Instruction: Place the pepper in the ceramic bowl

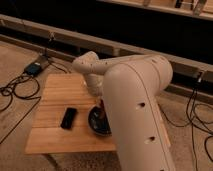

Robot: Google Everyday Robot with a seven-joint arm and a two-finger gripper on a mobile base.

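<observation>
Only a small part of the gripper (101,107) shows, low over the ceramic bowl (95,125), because the big white arm (135,100) stands in front of it. Whether its fingers are apart or together I cannot tell. At the gripper's tip there is a reddish spot that I take for the pepper (102,111), just above the bowl's inside; if it hangs in the grip or already touches the bowl is not clear, and its long axis cannot be read. Less than half of the bowl is covered by the arm. On the wooden table (55,135) a black slab (69,118) lies just beside the bowl, to the picture's left.
</observation>
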